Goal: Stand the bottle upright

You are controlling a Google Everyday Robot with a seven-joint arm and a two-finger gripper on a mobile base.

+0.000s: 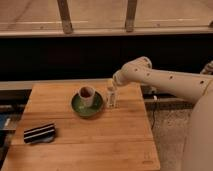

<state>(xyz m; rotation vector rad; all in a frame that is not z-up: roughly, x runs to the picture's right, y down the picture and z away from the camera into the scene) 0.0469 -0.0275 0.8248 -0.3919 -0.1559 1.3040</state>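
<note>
The gripper (113,86) is located directly above the bottle (111,96), at its top; the fingers are apart. The bottle is seen upright on the wooden table (100,135), just beside the green plate (76,106) carrying a cup (87,96). A black striped object (39,133) lies well apart, near the front-left corner. No label text is legible.
</note>
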